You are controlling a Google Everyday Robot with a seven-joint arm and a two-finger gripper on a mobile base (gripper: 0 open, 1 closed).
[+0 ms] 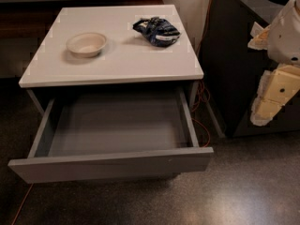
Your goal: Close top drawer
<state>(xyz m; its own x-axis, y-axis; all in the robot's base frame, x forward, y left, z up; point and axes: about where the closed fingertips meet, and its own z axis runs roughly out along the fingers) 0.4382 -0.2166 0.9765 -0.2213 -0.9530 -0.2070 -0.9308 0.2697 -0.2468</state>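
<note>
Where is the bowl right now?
The bowl sits on the left of the tabletop, left of the blue bag, behind the open top drawer. The gripper hangs at the view's right edge.

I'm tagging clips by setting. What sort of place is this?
Probably an office kitchenette or break area: a white tabletop with a bowl and a snack bag, speckled hard floor, and a dark counter alongside. The top drawer stands pulled out; the tool hangs at the right edge, away from it.
</note>
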